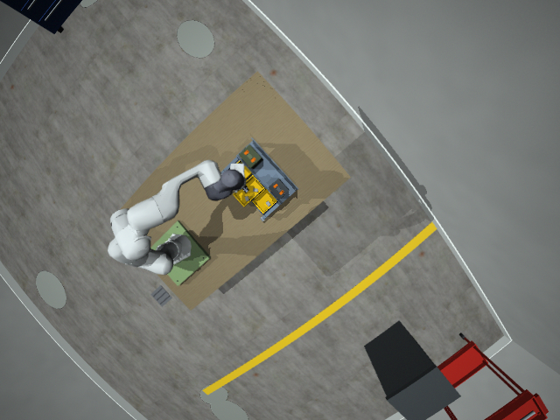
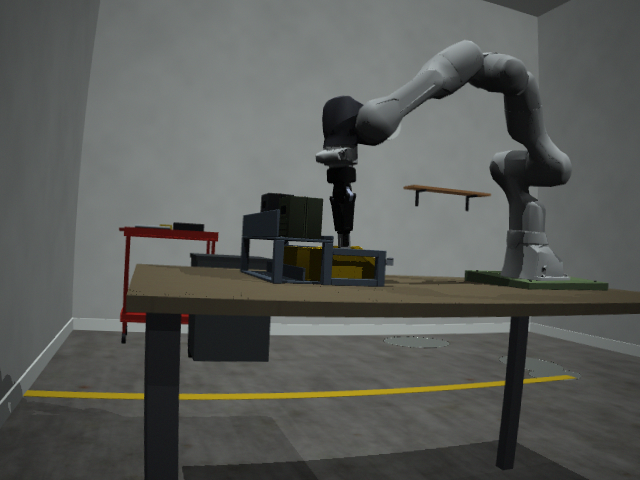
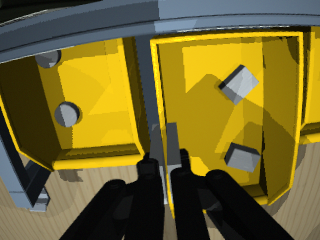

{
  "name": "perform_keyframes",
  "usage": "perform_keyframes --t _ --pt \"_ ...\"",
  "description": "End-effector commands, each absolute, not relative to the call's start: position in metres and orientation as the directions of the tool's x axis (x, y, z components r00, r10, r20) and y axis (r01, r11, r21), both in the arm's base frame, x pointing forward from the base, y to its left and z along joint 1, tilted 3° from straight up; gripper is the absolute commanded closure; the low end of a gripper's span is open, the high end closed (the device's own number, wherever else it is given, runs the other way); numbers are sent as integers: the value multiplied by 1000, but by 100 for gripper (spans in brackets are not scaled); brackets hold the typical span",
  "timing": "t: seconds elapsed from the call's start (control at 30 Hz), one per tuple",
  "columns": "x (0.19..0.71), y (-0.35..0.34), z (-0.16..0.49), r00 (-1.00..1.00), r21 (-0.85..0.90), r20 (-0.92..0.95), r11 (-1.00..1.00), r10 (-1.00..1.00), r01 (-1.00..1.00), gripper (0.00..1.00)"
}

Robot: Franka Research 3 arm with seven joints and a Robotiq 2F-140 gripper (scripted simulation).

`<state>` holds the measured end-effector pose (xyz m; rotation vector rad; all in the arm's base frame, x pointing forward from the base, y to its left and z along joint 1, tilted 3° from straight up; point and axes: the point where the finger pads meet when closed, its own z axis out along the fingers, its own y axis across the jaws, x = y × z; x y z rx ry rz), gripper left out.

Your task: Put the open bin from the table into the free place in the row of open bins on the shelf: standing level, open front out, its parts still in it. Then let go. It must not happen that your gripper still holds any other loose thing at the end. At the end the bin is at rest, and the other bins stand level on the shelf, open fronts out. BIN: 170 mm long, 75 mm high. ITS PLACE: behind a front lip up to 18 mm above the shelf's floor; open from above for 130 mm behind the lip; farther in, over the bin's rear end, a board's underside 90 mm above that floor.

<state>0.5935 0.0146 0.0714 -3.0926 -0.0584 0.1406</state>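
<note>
The yellow open bin (image 3: 227, 114) stands in the middle place of the row on the blue-grey shelf (image 2: 310, 258), with two grey blocks (image 3: 239, 83) inside it. It also shows from above (image 1: 248, 192). A yellow neighbour bin (image 3: 80, 107) with round grey parts stands to its left, and another yellow bin (image 3: 310, 87) to its right. My gripper (image 3: 166, 138) points straight down at the shelf's front and is shut on the middle bin's thin left wall near its front end. It also shows in the side view (image 2: 342, 240). The bin's rear rim shows just in front of the shelf's board (image 3: 200, 0).
Two dark green boxes (image 2: 292, 208) stand on the shelf's upper board. The shelf stands mid-table; my base plate (image 2: 535, 281) is at the table's other end. A red cart (image 2: 168, 232) stands behind the table, and a small wall shelf (image 2: 447, 192) hangs beyond.
</note>
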Motion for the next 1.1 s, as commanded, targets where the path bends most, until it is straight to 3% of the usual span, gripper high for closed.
perform_keyframes --t 0.0,1.07 --pt "597 16 73 996 -49 -72 -998 43 40 100" --pt "597 16 73 997 -49 -61 -998 43 40 100"
